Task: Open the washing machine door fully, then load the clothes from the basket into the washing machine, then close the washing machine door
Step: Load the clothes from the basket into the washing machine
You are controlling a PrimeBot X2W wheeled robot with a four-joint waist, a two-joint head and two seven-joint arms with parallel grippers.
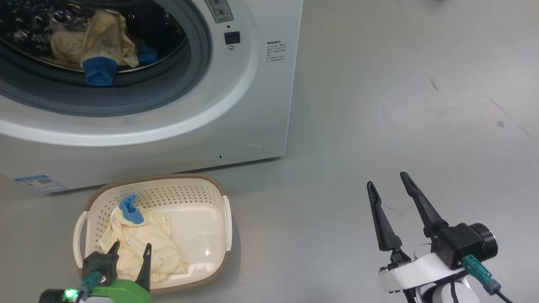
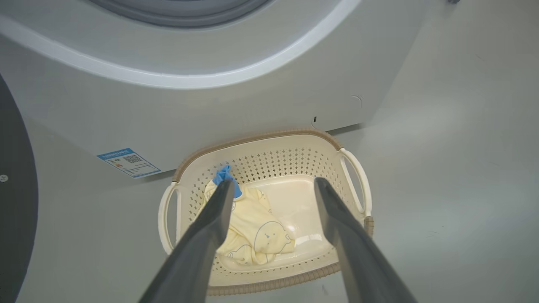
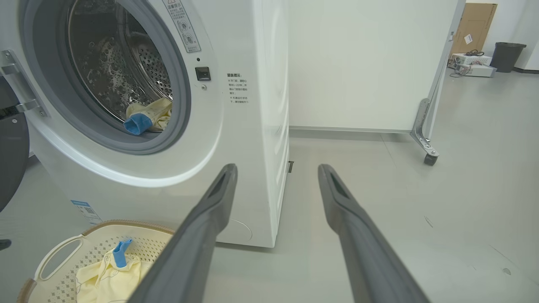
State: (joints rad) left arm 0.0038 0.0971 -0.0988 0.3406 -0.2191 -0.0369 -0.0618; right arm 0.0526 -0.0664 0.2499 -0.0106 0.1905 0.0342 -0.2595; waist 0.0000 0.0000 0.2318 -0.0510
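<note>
The washing machine (image 1: 236, 105) stands open, and one pale yellow garment with blue cuffs (image 1: 99, 46) lies in its steel drum (image 3: 122, 71). The black-rimmed door (image 2: 12, 189) is swung out to the left on its metal hinge (image 3: 17, 84). On the floor before the machine sits the cream basket (image 1: 185, 179) with another yellow garment (image 1: 143, 240) in it, blue cuff up. My left gripper (image 1: 131, 248) hovers open above the basket's near side, over that garment (image 2: 252, 227), holding nothing. My right gripper (image 1: 387, 180) stands open and empty over bare floor to the right.
A blue label (image 2: 128, 162) marks the machine's base behind the basket. In the right wrist view a white partition on a caster (image 3: 429, 158) stands behind the machine, with a cardboard box (image 3: 473, 25) and a dark bin (image 3: 507, 57) far off. Grey floor spreads to the right.
</note>
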